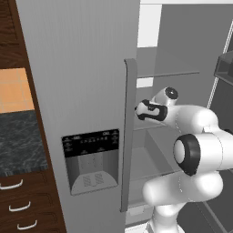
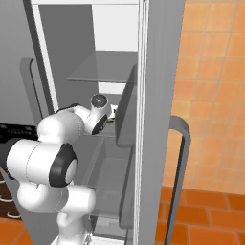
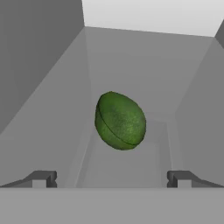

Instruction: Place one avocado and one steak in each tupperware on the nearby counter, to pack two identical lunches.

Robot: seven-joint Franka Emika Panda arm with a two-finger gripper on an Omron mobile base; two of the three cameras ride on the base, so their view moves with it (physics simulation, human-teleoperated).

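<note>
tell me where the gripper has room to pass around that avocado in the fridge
Bare grey shelf lies between the open gripper and the avocado, and on either side out to the walls. Nothing else crowds it.

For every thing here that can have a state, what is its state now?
Dark-green glossy oval avocado: lying free inside the grey fridge, ungrasped.
Two-finger tool: open, empty, pointed at the avocado.
Grey fridge door: open.
Dark brown wooden drawers: shut.
</note>
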